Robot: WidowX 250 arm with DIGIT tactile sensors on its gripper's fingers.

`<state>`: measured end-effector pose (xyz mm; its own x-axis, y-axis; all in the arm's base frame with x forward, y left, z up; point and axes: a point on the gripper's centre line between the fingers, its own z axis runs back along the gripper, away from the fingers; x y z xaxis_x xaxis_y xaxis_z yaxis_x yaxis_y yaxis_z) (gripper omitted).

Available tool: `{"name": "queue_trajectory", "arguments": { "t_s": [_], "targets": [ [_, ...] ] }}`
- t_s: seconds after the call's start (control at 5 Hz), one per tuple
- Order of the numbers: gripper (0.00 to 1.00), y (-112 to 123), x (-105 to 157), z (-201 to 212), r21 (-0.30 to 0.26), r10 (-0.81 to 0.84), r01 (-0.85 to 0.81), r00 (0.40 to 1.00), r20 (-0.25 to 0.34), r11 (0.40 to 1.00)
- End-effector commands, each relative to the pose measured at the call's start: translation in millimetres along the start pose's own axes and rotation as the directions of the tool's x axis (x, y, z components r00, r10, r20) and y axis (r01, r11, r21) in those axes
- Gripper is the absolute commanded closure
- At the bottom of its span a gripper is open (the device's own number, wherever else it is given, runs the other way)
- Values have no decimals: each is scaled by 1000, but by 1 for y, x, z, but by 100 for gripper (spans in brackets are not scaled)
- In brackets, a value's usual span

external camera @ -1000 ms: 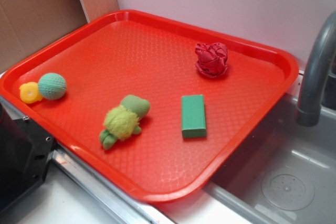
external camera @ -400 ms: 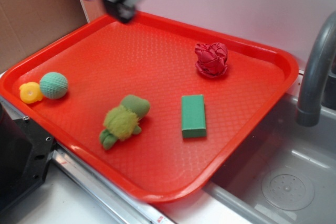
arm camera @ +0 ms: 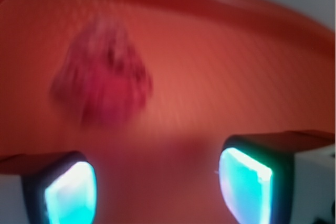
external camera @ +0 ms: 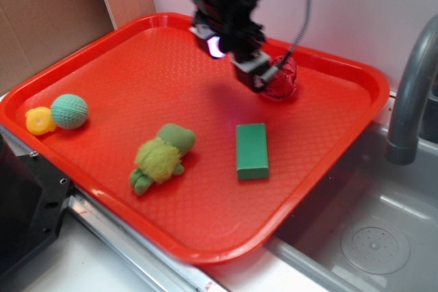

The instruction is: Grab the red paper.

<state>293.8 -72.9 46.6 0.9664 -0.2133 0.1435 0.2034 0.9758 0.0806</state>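
Since the earlier frames the gripper (external camera: 254, 73) has swung from the tray's far-left corner to just left of the red paper (external camera: 282, 81), partly covering it. Jaws stand apart, nothing between them; the wad (arm camera: 102, 85) lies to one side, apart. It sits far-right on the red tray (external camera: 102, 59). Green block (external camera: 251, 150), plush turtle (external camera: 161, 156), teal ball (external camera: 69, 111) lie well apart, unobstructing.

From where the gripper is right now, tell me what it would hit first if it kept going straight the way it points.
Most likely the bare tray beside the red paper: the wrist view shows the paper to one side of the open gripper, a little left of centre. Depth is blurred, so it could graze the paper instead.
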Motion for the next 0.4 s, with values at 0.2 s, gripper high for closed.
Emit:
{"name": "queue_trajectory", "arguments": {
  "t_s": [0.2],
  "targets": [
    [0, -24, 33, -5, -161, -37, 63, 986, 160, 985]
  ]
}}
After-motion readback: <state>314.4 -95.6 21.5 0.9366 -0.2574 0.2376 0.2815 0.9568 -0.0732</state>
